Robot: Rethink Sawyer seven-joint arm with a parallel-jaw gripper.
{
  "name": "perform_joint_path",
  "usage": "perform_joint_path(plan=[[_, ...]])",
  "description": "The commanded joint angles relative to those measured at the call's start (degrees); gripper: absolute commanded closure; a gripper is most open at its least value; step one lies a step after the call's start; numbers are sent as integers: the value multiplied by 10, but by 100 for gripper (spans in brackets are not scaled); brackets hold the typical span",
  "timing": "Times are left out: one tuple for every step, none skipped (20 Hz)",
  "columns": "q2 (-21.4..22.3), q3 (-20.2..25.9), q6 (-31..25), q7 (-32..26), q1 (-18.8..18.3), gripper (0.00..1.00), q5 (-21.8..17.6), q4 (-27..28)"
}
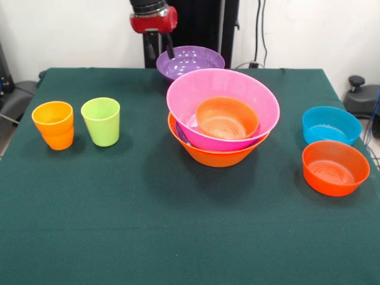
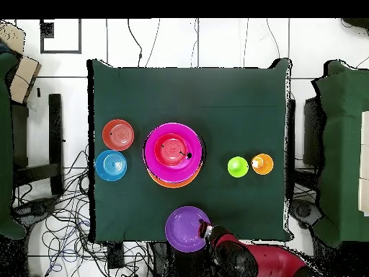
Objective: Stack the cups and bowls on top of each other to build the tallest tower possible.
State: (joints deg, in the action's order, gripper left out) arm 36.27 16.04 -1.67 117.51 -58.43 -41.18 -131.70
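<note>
Green cloth covers the table, white wall behind. Arm sits at the table's edge on the robot side, gripper open above a purple bowl there. Tower mid-table: yellow-orange bowl at the base, a purple sliver just showing above it, pink bowl on top, tilted, with a small red-orange bowl inside it. Blue bowl and a second red-orange bowl touch each other, well apart from the tower. Opposite side: lime green cup just beside the orange cup, both upright.
</note>
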Motion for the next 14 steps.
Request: perform_joint_path(plan=[[37,95,-97,-30,-25,0,27,-4],[35,96,-100,-30,-26,0,26,-2],[30,95,-98,-28,-25,0,21,2],[23,89,-93,-24,-21,0,13,9],[14,82,-86,-20,-16,0,4,15],[3,74,-79,-15,-11,0,-5,23],[-6,67,-72,-12,-5,0,-12,30],[-14,59,-66,-9,1,0,-19,37],[-22,53,-60,-7,6,0,-25,43],[-30,45,-53,-5,10,0,-31,49],[-37,41,-49,-5,12,0,-37,54],[-42,37,-45,-5,14,0,-41,57],[-44,35,-43,-4,15,0,-44,57],[-43,32,-41,-2,18,0,-45,57]])
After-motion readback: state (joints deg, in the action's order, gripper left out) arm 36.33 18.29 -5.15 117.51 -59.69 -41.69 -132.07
